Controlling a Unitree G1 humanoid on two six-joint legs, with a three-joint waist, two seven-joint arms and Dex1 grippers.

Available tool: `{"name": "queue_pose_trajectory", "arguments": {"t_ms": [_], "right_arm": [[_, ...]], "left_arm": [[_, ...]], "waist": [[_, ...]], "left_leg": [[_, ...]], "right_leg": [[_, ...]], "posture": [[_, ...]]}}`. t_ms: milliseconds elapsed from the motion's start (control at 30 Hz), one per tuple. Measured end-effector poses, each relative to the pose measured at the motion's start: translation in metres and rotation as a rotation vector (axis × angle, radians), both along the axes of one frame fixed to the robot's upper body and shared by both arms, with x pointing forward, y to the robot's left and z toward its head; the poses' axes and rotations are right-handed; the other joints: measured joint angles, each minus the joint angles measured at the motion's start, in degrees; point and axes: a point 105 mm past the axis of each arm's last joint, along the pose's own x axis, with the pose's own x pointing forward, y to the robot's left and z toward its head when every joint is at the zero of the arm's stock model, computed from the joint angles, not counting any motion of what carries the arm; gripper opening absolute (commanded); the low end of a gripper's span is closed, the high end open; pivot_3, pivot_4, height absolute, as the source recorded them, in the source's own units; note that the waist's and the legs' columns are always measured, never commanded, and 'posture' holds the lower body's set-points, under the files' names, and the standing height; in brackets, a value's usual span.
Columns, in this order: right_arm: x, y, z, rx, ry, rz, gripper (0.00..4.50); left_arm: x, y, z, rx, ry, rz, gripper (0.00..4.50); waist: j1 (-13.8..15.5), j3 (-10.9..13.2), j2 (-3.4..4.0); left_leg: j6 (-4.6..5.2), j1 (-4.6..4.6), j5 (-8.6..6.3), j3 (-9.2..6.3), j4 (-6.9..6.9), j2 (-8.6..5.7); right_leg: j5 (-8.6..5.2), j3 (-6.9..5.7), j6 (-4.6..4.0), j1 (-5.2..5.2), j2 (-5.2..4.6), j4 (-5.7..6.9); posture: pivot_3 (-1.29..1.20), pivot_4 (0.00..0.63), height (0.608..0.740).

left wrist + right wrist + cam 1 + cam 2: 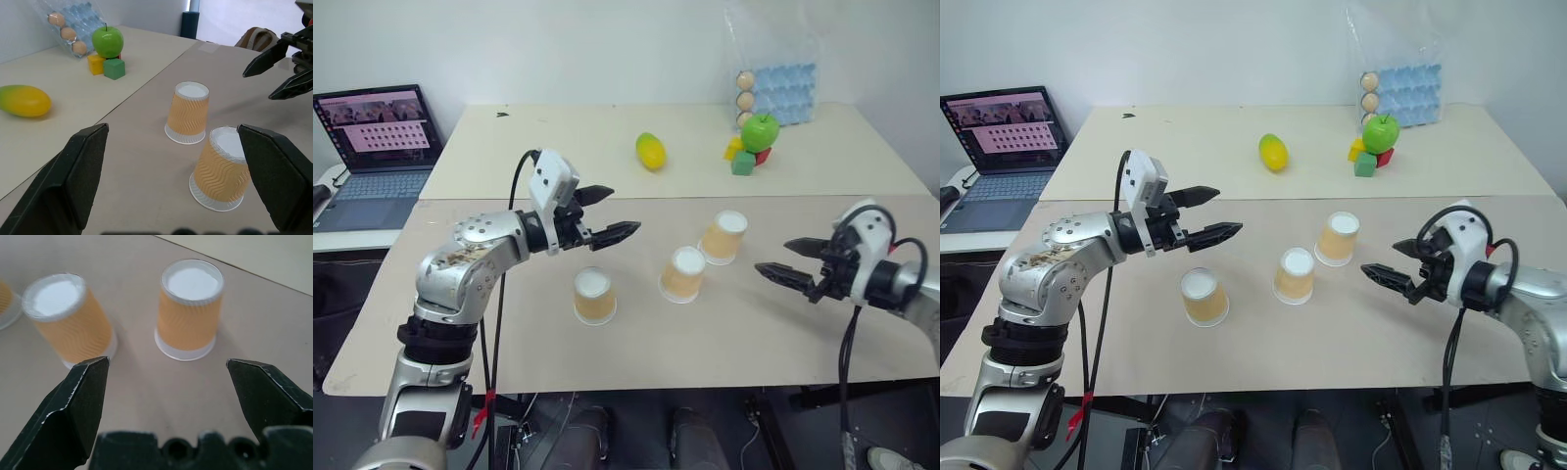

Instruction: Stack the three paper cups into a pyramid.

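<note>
Left eye view: three paper cups stand upside down and apart on the table [773, 323], no pyramid begun.
Left tool [609, 213] and right tool [786, 262], both spread and empty, flank left cup [593, 297], middle cup [683, 274], far cup [724, 237]; next likely pairing two cups as a base.

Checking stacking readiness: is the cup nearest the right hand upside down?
Yes. That cup stands inverted: white flat bottom up, wide rim on the table.
</note>
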Motion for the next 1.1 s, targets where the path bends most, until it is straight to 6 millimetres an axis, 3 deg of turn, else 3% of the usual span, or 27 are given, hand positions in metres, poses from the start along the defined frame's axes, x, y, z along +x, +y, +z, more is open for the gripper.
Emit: {"name": "queue_pose_trajectory", "arguments": {"t_ms": [133,233,367,633,1100], "right_arm": [[0.032,0.005,-0.006,-0.021,-0.086,-0.023,4.48],[0.043,0.007,-0.018,-0.025,-0.075,-0.023,4.48],[0.054,0.007,-0.018,-0.015,-0.095,-0.022,4.48],[0.065,0.013,-0.020,-0.013,-0.098,0.006,4.48],[0.079,0.051,0.001,0.027,-0.151,0.117,4.48]], "left_arm": [[0.000,-0.001,0.000,-0.004,0.000,0.002,4.50],[0.000,-0.001,0.000,-0.003,-0.001,0.005,4.50],[0.000,0.000,0.000,-0.003,-0.002,0.008,4.50],[-0.001,0.000,-0.001,-0.002,-0.003,0.014,4.50],[0.000,0.001,-0.004,0.001,-0.001,0.032,4.50]], "waist": [[-0.36,0.00,-0.01],[-0.22,0.01,-0.01],[-0.15,0.01,-0.01],[-0.37,0.01,0.00],[-0.86,0.01,0.00]], "left_leg": [[0.03,0.02,0.03,0.03,0.01,-0.02],[0.13,-0.01,0.08,0.02,0.00,-0.01],[0.28,-0.02,0.16,0.02,0.00,-0.02],[0.26,0.00,0.16,0.02,0.00,0.04],[0.25,0.00,0.16,0.02,0.00,0.07]], "right_leg": [[0.16,0.04,-0.22,0.02,0.04,0.00],[0.17,0.05,-0.24,-0.02,0.11,0.01],[0.19,0.09,-0.24,-0.02,0.13,0.01],[0.20,0.13,-0.27,-0.03,0.23,0.01],[0.22,0.15,-0.30,-0.05,0.30,0.02]], "posture": [[0.00,0.150,0.740],[0.00,0.150,0.740],[0.00,0.150,0.740],[0.00,0.150,0.740],[0.00,0.150,0.740]]}}
